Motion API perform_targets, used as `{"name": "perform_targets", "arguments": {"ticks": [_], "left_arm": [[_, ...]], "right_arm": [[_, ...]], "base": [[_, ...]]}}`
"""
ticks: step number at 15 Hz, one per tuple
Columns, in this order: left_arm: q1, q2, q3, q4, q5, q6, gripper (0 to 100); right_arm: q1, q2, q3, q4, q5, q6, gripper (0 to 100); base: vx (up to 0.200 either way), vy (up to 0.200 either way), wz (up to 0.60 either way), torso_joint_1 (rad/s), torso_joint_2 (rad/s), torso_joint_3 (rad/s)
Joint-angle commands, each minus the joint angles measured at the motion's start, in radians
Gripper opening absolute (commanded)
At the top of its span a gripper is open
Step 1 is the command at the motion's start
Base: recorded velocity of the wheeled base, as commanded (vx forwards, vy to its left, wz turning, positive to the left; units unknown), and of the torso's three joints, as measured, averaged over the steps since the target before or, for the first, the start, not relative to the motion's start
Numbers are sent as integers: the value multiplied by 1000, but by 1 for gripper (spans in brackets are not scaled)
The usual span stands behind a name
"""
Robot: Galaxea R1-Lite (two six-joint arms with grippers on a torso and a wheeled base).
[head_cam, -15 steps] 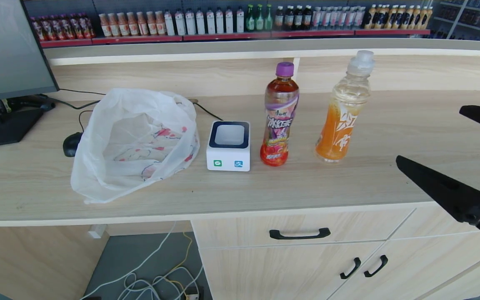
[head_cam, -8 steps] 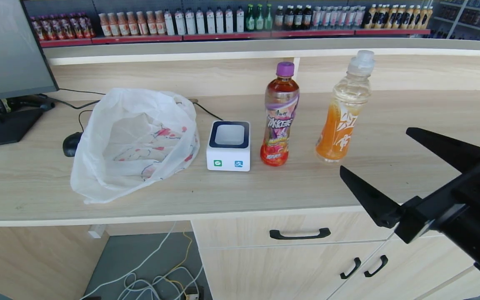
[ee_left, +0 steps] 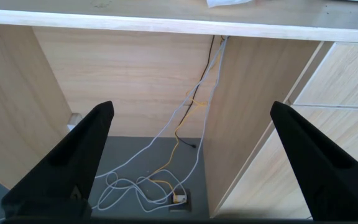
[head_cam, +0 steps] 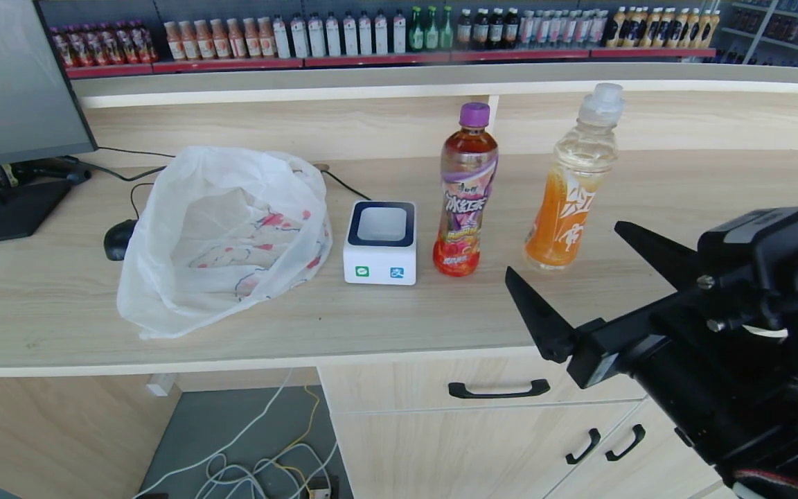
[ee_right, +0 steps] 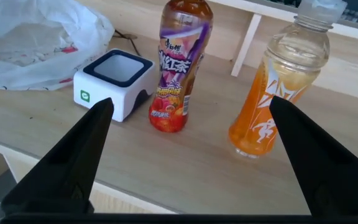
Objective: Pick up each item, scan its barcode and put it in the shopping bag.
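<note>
The shopping bag (head_cam: pixel 222 235) is seen as translucent white, printed with red and dark marks. The scanner (head_cam: pixel 380 244) is coloured white and topped by a dark navy frame, with one green and one blue square on its front. The tea bottle (head_cam: pixel 465 190) is capped in purple, filled amber-red and labelled in purple and red. The orange bottle (head_cam: pixel 569 201) is capped clear and wrapped in orange with white figures. The counter (head_cam: pixel 59 298) is patterned in pale wood grain. The right gripper (head_cam: pixel 564 251) is finished in black.

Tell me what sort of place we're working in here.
Most likely a shop checkout: shelves of bottled drinks run behind the wooden counter, which holds a scanner, a shopping bag and a monitor.
</note>
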Motion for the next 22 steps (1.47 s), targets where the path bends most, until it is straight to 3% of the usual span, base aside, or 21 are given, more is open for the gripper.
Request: {"name": "perform_targets", "arguments": {"ticks": [1, 11, 14, 22], "left_arm": [[0, 0, 0, 0, 0, 0, 100], [0, 0, 0, -1, 0, 0, 100], [0, 0, 0, 0, 0, 0, 100], [0, 0, 0, 0, 0, 0, 100]], "right_arm": [[15, 50, -30, 0, -15, 11, 100], [2, 155, -184, 5, -18, 63, 100], [-35, 228, -314, 14, -17, 63, 100], [-64, 322, -349, 14, -6, 65, 100]], "base": [[0, 0, 0, 0, 0, 0], [0, 0, 0, 0, 0, 0], [0, 0, 0, 0, 0, 0], [0, 0, 0, 0, 0, 0]]}}
